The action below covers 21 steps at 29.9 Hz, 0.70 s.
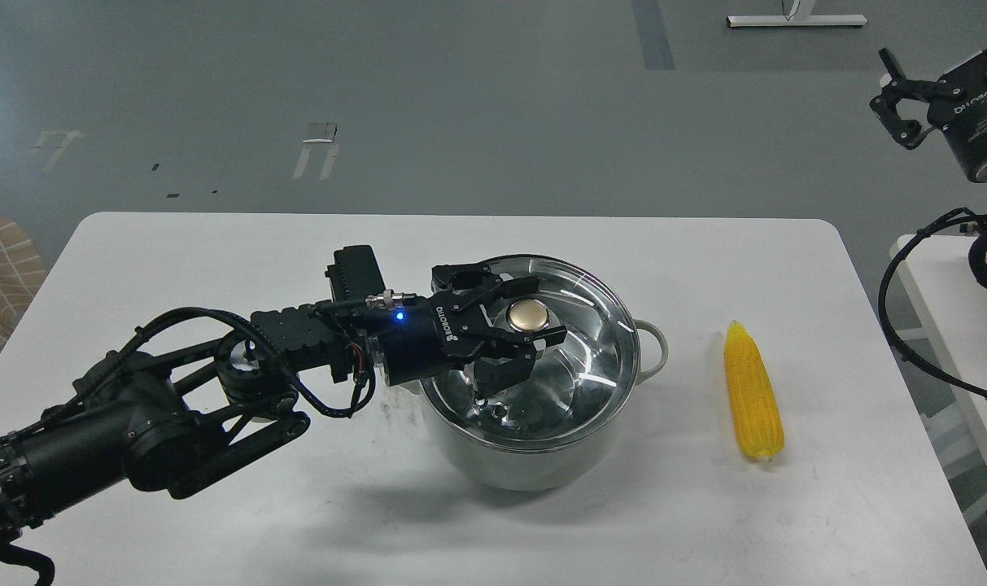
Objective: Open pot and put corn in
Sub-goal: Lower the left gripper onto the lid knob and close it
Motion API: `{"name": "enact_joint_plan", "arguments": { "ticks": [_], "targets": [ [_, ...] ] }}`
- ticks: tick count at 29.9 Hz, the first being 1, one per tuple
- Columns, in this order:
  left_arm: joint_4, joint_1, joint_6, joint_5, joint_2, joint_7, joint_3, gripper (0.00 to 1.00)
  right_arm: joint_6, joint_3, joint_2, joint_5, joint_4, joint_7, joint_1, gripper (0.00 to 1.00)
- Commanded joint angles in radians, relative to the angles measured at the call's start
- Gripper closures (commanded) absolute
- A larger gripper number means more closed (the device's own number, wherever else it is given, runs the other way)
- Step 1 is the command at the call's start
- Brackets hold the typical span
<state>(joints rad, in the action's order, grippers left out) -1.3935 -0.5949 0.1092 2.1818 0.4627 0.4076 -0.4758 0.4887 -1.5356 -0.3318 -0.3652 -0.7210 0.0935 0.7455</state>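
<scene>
Pot is sitting near the middle of the white bench, with its glass lid on. At its 3 o'clock, well apart, the corn is lying lengthwise. Left tool is spreading its fingers around the gold knob. Farther, at 1 o'clock, the right tool is hanging open off the bench.

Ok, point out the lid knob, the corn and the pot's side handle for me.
lid knob (pixel 528 316): head view, centre of the gold top, between the left gripper (pixel 513 321) jaws.
corn (pixel 752 391): head view, middle of the cob.
pot (pixel 493 456) side handle (pixel 658 346): head view, outer curve of the right loop.
</scene>
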Motion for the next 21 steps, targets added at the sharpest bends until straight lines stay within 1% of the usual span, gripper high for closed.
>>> {"name": "enact_joint_plan", "arguments": {
  "ticks": [1,3,6,8,9,11,12,13,15,17,21],
  "targets": [
    [0.001,0.009,0.006,0.000,-0.002,0.000,0.000,0.31,0.000,0.000,-0.001,0.000,0.000,0.000,0.000,0.00],
    [0.001,0.010,0.006,0.000,-0.001,0.000,0.000,0.31,0.000,0.000,-0.001,0.000,0.000,0.000,0.000,0.00],
    [0.001,0.014,0.006,0.000,-0.002,0.002,0.000,0.37,0.000,0.000,-0.001,0.000,0.000,0.000,0.000,0.00],
    [0.001,0.020,0.006,0.000,-0.002,0.003,0.000,0.45,0.000,0.000,-0.001,0.000,0.000,0.000,0.000,0.00],
    [0.001,0.021,0.006,0.000,-0.002,0.003,-0.001,0.52,0.000,0.000,-0.001,0.000,0.000,0.000,0.000,0.00],
    [0.001,0.021,0.006,0.000,-0.002,0.005,-0.001,0.58,0.000,0.000,-0.001,-0.001,0.000,0.000,0.000,0.00],
    [0.001,0.021,0.006,0.000,-0.001,0.005,-0.001,0.65,0.000,0.000,-0.001,0.000,0.000,0.000,0.000,0.00],
    [0.001,0.021,0.006,0.000,-0.001,0.005,-0.001,0.68,0.000,0.000,-0.001,0.000,0.000,0.000,0.000,0.00],
    [0.001,0.020,0.006,0.000,-0.001,0.005,-0.003,0.78,0.000,0.000,-0.001,0.000,0.000,0.000,0.000,0.00],
    [-0.001,0.020,0.006,0.000,-0.002,0.003,-0.004,0.81,0.000,0.000,-0.001,0.000,0.000,0.000,0.000,0.00],
    [-0.013,0.015,0.004,0.000,0.007,-0.006,-0.018,0.81,0.000,0.000,-0.001,-0.001,0.002,0.000,-0.001,0.00]
  ]
}}
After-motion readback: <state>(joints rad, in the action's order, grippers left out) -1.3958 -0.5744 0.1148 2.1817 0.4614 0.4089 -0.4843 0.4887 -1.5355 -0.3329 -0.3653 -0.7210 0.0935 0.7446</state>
